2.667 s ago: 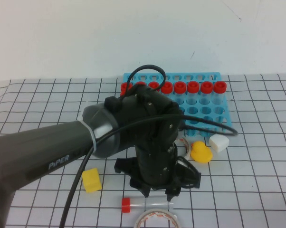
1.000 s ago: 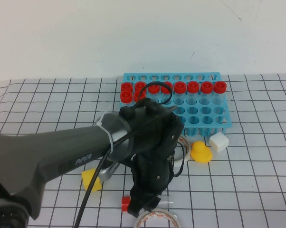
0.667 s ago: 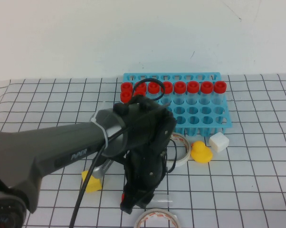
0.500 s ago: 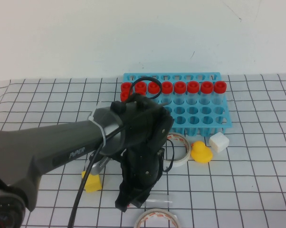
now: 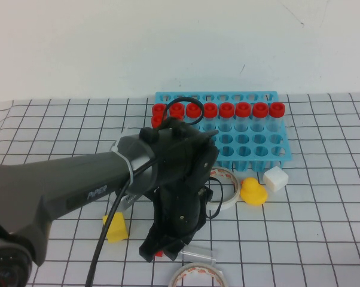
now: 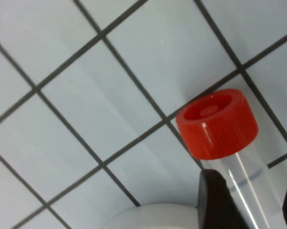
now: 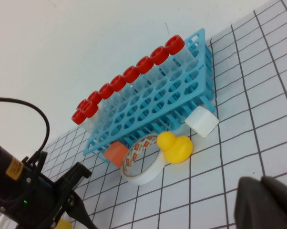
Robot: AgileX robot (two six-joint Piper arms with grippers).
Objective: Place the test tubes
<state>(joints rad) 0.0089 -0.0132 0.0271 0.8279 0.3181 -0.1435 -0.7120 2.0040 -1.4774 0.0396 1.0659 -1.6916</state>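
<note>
Left gripper (image 5: 163,250) pinches the tube (image 5: 199,255) lying at the worktop's (image 5: 311,227) front edge, just beside the tape (image 5: 195,276) (red cap leftward). Right gripper (image 7: 266,202), pressed together, hangs right of the rack (image 5: 252,128).

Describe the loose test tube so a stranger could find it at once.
From the blue rack at the back, come forward to the tape roll at the near edge. Just behind it, under the left gripper, lies a clear test tube with a red cap; the right gripper hangs shut, off to the right. It alone lies flat, outside the rack.
</note>
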